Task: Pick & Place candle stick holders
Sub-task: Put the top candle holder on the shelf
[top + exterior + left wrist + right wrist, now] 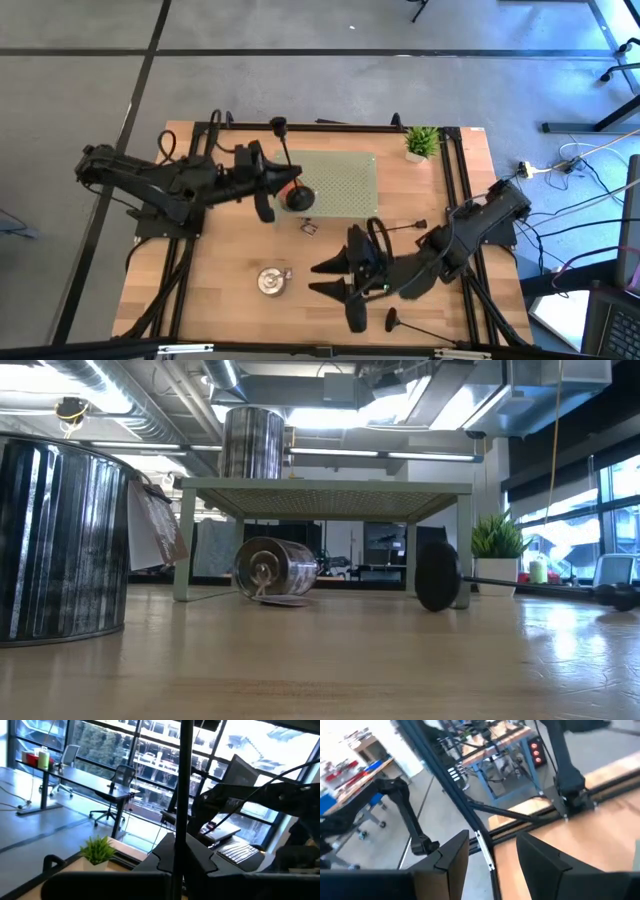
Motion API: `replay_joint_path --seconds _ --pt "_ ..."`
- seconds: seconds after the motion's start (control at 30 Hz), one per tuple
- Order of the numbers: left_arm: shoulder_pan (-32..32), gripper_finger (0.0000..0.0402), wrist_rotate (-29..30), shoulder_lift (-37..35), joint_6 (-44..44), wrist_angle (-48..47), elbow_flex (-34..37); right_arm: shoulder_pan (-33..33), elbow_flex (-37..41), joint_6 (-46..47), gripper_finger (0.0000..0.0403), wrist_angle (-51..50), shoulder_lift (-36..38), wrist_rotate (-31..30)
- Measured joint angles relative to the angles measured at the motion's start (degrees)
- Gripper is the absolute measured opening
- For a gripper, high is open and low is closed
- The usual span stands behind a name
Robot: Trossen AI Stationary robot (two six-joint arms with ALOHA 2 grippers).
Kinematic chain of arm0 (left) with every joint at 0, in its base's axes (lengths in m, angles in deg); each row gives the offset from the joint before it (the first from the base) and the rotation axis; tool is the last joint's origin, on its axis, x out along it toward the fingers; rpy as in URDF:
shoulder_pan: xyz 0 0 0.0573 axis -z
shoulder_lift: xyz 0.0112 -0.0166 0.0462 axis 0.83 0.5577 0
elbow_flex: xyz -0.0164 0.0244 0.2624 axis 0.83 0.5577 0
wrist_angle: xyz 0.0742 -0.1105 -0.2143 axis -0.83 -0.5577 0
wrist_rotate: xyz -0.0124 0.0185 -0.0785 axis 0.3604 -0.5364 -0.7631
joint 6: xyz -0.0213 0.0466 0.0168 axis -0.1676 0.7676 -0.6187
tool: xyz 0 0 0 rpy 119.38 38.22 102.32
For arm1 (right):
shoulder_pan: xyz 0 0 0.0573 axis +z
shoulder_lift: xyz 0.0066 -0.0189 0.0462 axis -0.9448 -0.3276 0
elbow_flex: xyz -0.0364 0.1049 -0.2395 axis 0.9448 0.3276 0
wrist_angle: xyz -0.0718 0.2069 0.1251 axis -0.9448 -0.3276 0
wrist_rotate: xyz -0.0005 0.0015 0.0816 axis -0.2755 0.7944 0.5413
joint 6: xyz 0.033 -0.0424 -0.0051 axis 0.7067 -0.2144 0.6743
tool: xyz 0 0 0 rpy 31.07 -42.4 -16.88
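Observation:
My left gripper [280, 183] reaches in from the table's left and is shut on a black candle stick holder [284, 150]. The holder's cup top [279, 124] is up and its round base [298, 197] is over the left part of a green perforated platform [345, 170]; I cannot tell whether the base rests on it. A second holder [400, 226] lies on its side on the table right of the platform and also shows in the low view [437, 575]. A third holder [412, 326] lies near the front edge. My right gripper [318, 279] is open and empty over the front middle, pointing left. My left gripper pinches the holder's thin stem [180, 835] between its two fingers, in the stem's lower half. The fingers come level from the table's left and lie across the stem. The stem stands upright and rises above the fingers.
An orange and silver can [290, 184] stands beside the held holder's base, and it shows on the platform in the low view [252, 442]. A silver can [270, 281] stands on the front table. A small can [275, 568] lies under the platform. A potted plant [421, 142] stands at the far right.

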Motion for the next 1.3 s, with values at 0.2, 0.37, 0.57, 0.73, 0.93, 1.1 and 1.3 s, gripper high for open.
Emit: replay_joint_path --seconds 0.2,0.37,0.57,0.73,0.93,1.1,1.3 --pt "-3.5 0.001 -3.9 0.0 -1.4 -0.7 0.0 -2.6 0.0 -7.6 0.0169 -1.6 2.7 4.8" --pt "-4.0 0.001 -4.8 0.0 -1.6 -0.7 0.0 -4.6 0.0 -10.4 0.0169 -6.6 3.9 6.6" --pt "-4.6 0.001 -4.8 0.0 -1.6 -2.2 0.0 -6.8 0.1 -10.9 0.0169 -12.2 4.0 6.4" --pt "-5.8 0.001 -4.6 0.0 -2.1 -3.8 0.0 -7.9 0.1 -11.5 0.0169 -14.1 4.0 6.4" --pt "-7.1 0.001 -4.7 0.0 -2.4 -4.4 0.0 -9.2 0.1 -14.0 0.0169 -13.8 4.0 7.2" --pt "-8.4 0.001 -5.2 0.1 -2.4 -5.8 0.0 -10.3 0.1 -16.2 0.0169 -13.4 4.0 7.7" --pt "-10.8 0.001 -7.4 0.1 -2.2 -6.7 0.0 -11.6 0.1 -17.4 0.0169 -13.2 4.0 7.9"
